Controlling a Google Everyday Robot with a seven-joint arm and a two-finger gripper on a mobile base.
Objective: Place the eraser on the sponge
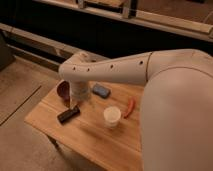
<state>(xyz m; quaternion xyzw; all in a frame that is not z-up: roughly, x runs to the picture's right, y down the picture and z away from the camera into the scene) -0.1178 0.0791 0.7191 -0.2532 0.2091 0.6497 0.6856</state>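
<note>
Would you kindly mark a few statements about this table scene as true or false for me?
1. The eraser lies on the sponge. False: it lies on the table, apart from the sponge.
2. The gripper hangs close over the eraser, beside the bowl. True.
3. A white cup stands on the table. True.
4. The sponge sits inside the bowl. False: it lies on the table, outside the bowl.

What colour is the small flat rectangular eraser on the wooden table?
Black; the eraser shows in the camera view, gripper close by.
</note>
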